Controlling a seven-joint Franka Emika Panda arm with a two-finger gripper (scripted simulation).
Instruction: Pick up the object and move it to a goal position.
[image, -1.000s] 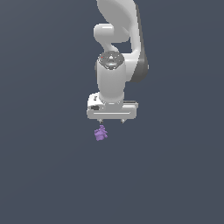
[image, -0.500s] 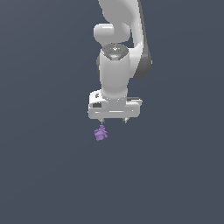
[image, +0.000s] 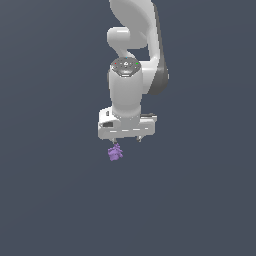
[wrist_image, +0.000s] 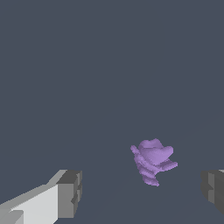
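In the exterior view, the white arm hung straight down with the tool (image: 127, 139) spread wide and holding nothing. The purple object (image: 115, 153) lay on the dark desk (image: 50, 200) at about seven o'clock from the tool, just beside its fingertip on the exterior view's left.

In the wrist view, the object (wrist_image: 153, 161) sat between the two fingers (wrist_image: 70, 193), touching neither, nearer the finger opposite the white-backed one.

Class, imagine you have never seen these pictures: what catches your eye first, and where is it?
The white robot arm reaches down the middle of the exterior view over a bare dark grey floor. Just below its gripper lies the tiny purple object, the only colour. In the wrist view it sits between the open fingers, untouched.
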